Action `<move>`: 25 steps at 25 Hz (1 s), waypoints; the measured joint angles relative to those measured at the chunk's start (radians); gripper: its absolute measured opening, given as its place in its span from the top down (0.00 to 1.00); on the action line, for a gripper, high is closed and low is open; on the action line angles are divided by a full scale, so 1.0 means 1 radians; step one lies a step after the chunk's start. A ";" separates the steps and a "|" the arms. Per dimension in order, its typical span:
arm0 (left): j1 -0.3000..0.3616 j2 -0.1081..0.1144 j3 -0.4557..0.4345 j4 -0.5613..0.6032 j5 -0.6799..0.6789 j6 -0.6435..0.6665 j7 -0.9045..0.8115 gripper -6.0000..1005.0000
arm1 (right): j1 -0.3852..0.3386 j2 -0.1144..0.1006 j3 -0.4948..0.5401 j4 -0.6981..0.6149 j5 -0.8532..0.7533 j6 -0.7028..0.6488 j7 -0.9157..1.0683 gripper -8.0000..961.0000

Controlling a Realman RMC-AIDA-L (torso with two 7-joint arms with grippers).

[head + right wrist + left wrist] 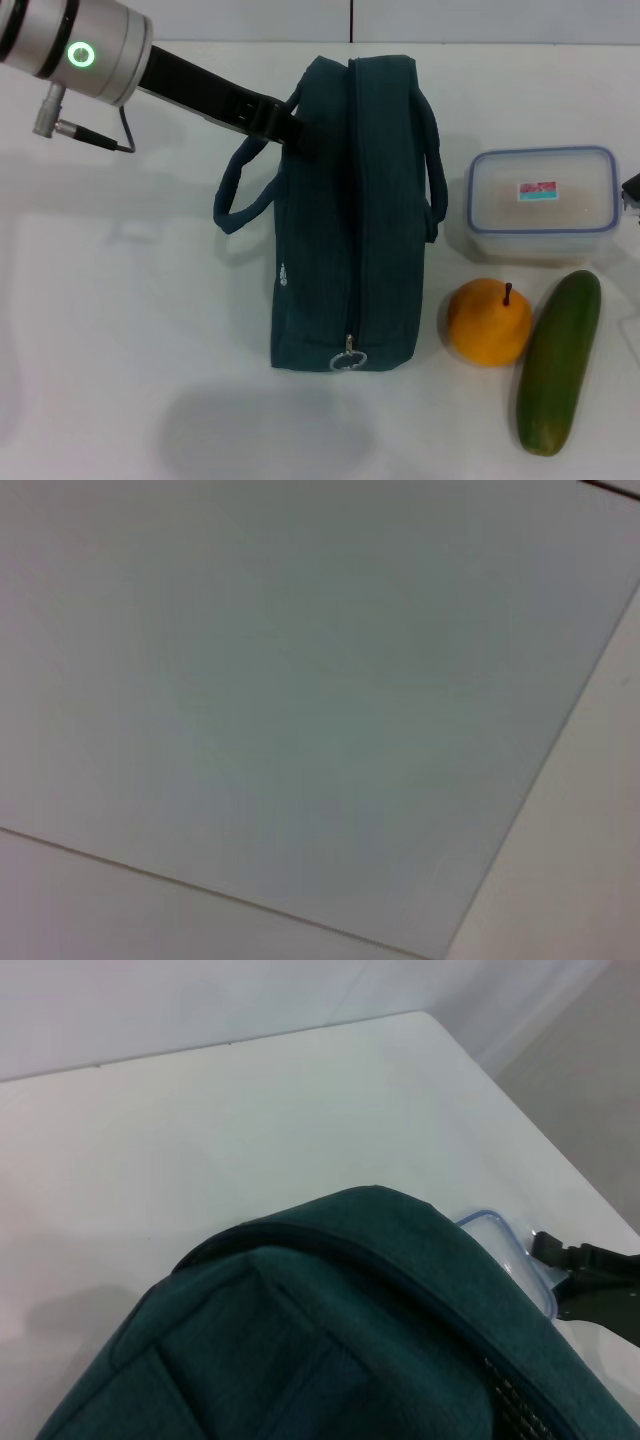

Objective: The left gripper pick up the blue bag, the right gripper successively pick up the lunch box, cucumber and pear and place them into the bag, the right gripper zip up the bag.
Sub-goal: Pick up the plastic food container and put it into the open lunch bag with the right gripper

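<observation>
Step 1 of 3: left gripper (290,128) at the blue bag (345,220) mid-table, by its left handle (grip cannot be told). Bag unzipped. Next: hold it open, put in the lunch box.

The blue bag (345,220) is showing matt woven cloth, with a small metal ring pull (349,358) glinting at its zipper. The lunch box (543,203) is looking like cloudy clear plastic. The cucumber (558,362) is gleaming smooth and waxy, the pear (488,321) softly glossy. The white table (120,330) is lying smooth and matt.
</observation>
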 joint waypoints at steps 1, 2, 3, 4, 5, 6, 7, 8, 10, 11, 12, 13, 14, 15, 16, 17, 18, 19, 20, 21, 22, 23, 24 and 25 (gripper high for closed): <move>0.000 0.000 0.000 0.000 0.000 0.000 0.000 0.94 | 0.000 0.000 -0.001 0.000 0.000 -0.004 0.010 0.89; -0.001 0.000 0.000 0.000 0.000 0.000 0.000 0.94 | 0.000 0.000 -0.003 0.000 0.000 -0.006 0.017 0.89; -0.001 0.000 0.000 0.000 0.000 -0.001 0.000 0.94 | 0.000 -0.001 -0.004 0.000 0.000 -0.008 0.027 0.89; -0.001 0.000 0.000 0.000 0.000 -0.001 0.001 0.94 | 0.000 -0.001 -0.005 0.000 0.000 -0.009 0.034 0.89; -0.002 0.000 0.000 0.000 0.000 -0.001 0.001 0.94 | 0.000 -0.001 -0.005 0.000 0.000 -0.009 0.039 0.89; -0.001 0.000 0.000 0.000 0.000 -0.001 0.002 0.94 | 0.001 -0.001 -0.006 0.001 0.000 -0.011 0.044 0.89; -0.002 0.000 0.000 0.000 0.000 -0.001 0.002 0.94 | 0.002 -0.001 -0.006 0.000 0.000 -0.014 0.053 0.89; -0.003 0.000 0.000 0.000 0.000 -0.001 0.002 0.94 | 0.002 -0.001 -0.007 0.000 0.000 -0.018 0.067 0.89; -0.005 0.000 0.001 0.000 0.000 -0.001 0.003 0.94 | 0.003 -0.001 -0.007 0.001 0.000 -0.023 0.095 0.89; -0.005 0.000 0.001 0.000 0.000 -0.001 0.004 0.94 | 0.003 -0.001 -0.005 0.001 0.000 -0.024 0.112 0.89; -0.006 0.000 0.002 0.000 0.000 -0.001 0.005 0.94 | 0.003 -0.002 -0.003 0.000 0.000 -0.025 0.120 0.89; -0.006 0.000 0.002 0.000 0.000 -0.001 0.006 0.94 | 0.003 -0.002 -0.001 0.000 0.000 -0.027 0.128 0.89; -0.006 0.000 0.002 0.000 0.000 -0.001 0.008 0.94 | 0.002 -0.002 0.000 0.001 0.000 -0.030 0.134 0.89; -0.006 0.000 0.002 0.000 0.000 -0.001 0.010 0.94 | 0.001 -0.002 0.000 0.001 0.000 -0.033 0.141 0.89; -0.006 -0.001 0.002 0.000 0.000 -0.001 0.011 0.94 | 0.001 -0.002 0.000 0.001 0.000 -0.035 0.147 0.89; -0.006 -0.001 0.002 0.000 0.000 -0.001 0.011 0.94 | 0.001 -0.002 0.000 0.000 0.000 -0.037 0.151 0.89; -0.007 -0.002 0.002 0.000 0.000 -0.001 0.012 0.94 | 0.000 -0.002 0.000 0.001 0.001 -0.042 0.157 0.89; -0.008 -0.003 0.002 0.000 0.000 -0.001 0.012 0.94 | 0.000 -0.001 0.000 0.000 0.004 -0.048 0.160 0.89; -0.009 -0.003 0.002 0.000 0.000 -0.001 0.012 0.94 | 0.000 -0.001 0.000 0.001 0.008 -0.054 0.162 0.89; -0.011 -0.004 0.002 0.000 0.000 -0.001 0.012 0.94 | 0.000 -0.001 0.001 0.002 0.013 -0.061 0.165 0.89; -0.013 -0.004 0.002 0.000 0.000 -0.001 0.012 0.94 | 0.000 -0.001 0.001 0.003 0.021 -0.071 0.166 0.89; -0.015 -0.004 0.002 0.000 0.000 -0.001 0.012 0.94 | 0.000 0.000 0.001 0.005 0.026 -0.077 0.166 0.89; -0.018 -0.004 0.002 0.000 0.000 -0.001 0.012 0.94 | 0.000 0.000 0.001 0.006 0.031 -0.085 0.166 0.89; -0.019 -0.004 0.002 0.000 0.000 -0.001 0.012 0.94 | 0.000 0.000 0.002 0.008 0.037 -0.094 0.167 0.89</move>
